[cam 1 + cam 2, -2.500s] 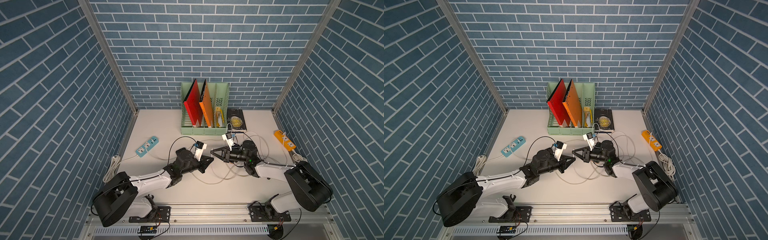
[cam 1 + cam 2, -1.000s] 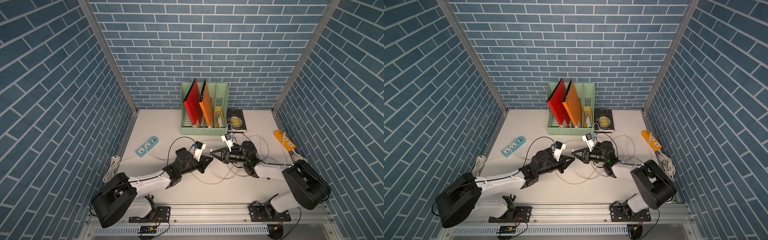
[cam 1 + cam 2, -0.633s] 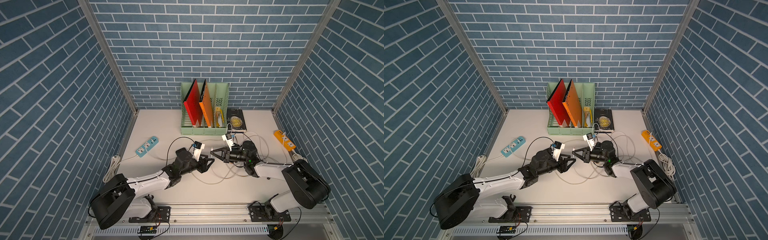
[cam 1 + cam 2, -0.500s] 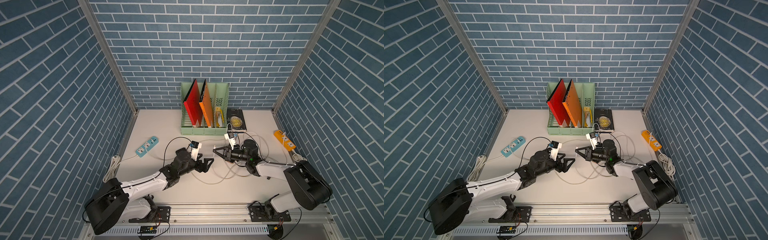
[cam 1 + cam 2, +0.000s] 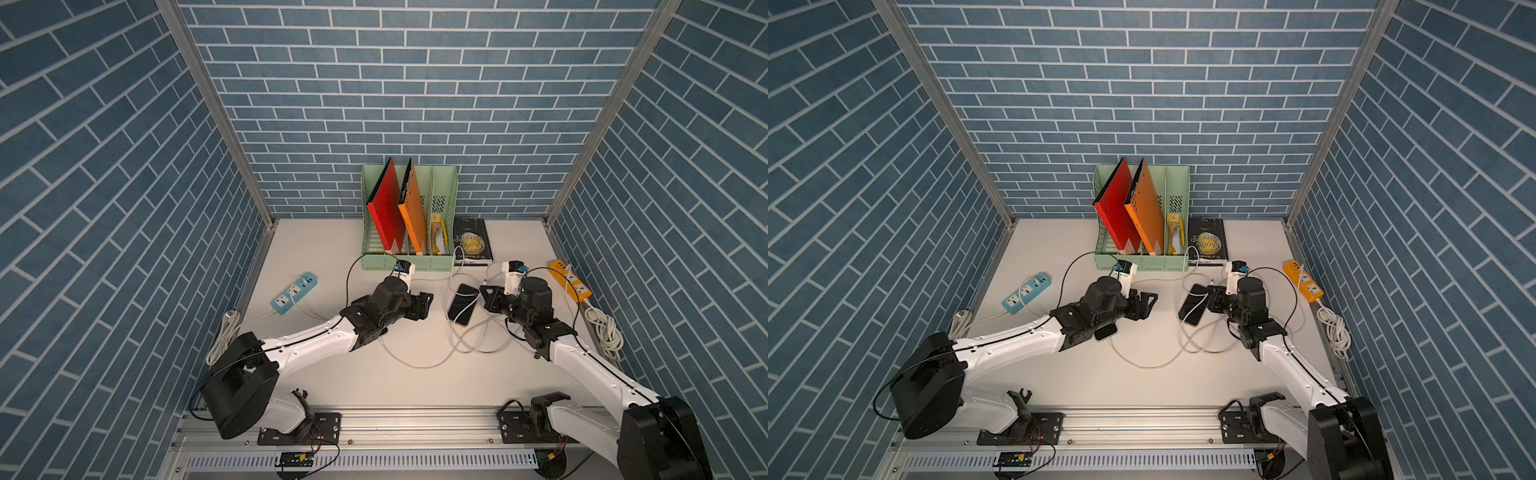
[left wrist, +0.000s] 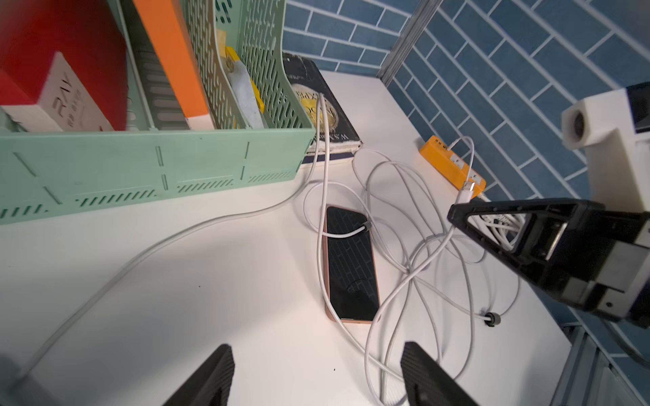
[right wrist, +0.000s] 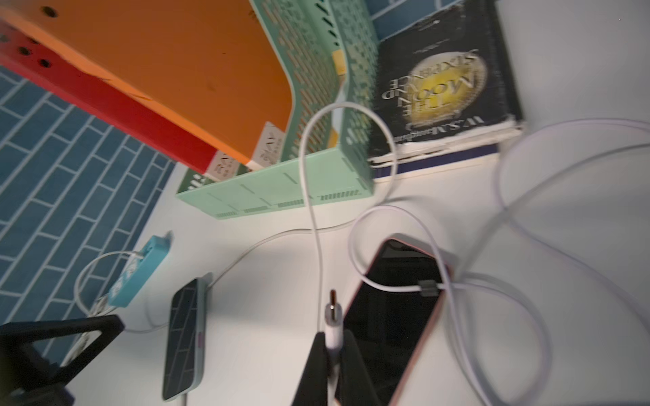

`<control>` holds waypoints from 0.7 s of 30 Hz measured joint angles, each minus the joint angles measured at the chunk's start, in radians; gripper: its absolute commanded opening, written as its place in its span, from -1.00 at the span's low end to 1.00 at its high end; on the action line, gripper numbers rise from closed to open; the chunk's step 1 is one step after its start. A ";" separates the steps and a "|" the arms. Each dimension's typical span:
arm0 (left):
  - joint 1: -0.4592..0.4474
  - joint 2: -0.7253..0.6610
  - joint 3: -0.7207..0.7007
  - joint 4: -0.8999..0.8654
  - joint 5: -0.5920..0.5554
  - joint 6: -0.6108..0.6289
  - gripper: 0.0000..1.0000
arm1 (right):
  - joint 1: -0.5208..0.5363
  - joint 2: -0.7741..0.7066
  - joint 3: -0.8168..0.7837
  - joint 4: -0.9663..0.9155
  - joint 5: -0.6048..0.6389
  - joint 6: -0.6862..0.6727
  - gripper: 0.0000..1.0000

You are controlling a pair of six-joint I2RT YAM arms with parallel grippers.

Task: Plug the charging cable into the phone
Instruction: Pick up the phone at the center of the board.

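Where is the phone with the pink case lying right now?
In a top view the pink-cased phone lies screen up on the table, right of centre, just beside the right gripper and in front of the black book.

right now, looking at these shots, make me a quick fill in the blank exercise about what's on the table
1. The right end effector grips the plug of a charging cable coloured ___.
2. The left end effector is ___, with nothing between its fingers.
3. The pink-cased phone lies flat with its dark screen facing ___.
4. In the pale green plastic file rack, the red folder leans beside a second folder coloured ___.

Missing words: white; open; up; orange
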 measured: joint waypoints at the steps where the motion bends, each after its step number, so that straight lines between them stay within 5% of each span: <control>1: -0.011 0.046 0.039 -0.012 0.002 0.007 0.57 | -0.023 -0.011 0.000 -0.040 0.042 -0.011 -1.00; 9: -0.123 0.362 0.358 -0.129 0.000 0.069 0.61 | -0.109 -0.101 -0.010 -0.197 0.223 -0.040 -1.00; 21: -0.198 0.684 0.727 -0.391 -0.095 0.124 0.75 | -0.124 -0.107 -0.036 -0.215 0.206 -0.048 -1.00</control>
